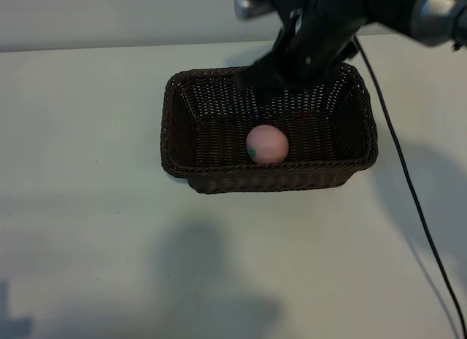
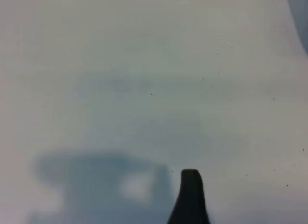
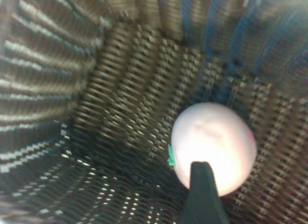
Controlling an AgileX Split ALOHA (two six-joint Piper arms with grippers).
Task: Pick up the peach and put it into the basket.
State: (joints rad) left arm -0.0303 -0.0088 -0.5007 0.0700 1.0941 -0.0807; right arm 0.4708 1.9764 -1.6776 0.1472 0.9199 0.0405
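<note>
The peach (image 1: 267, 144) is a small pale-pink ball with a green mark, and it lies free on the floor of the dark-brown wicker basket (image 1: 182, 127), near its front wall. My right gripper (image 1: 276, 78) hangs over the basket's far side, above and behind the peach, open and holding nothing. In the right wrist view one dark finger (image 3: 202, 191) shows in front of the peach (image 3: 214, 142), with woven basket wall (image 3: 53, 84) all around. My left gripper is outside the exterior view. Its wrist view shows one dark finger (image 2: 190, 197) over bare table, with nothing held.
The basket stands at the middle back of the pale table (image 1: 87, 230). A black cable (image 1: 408, 186) runs from the right arm down across the table's right side. The arm casts soft shadows on the table's front half.
</note>
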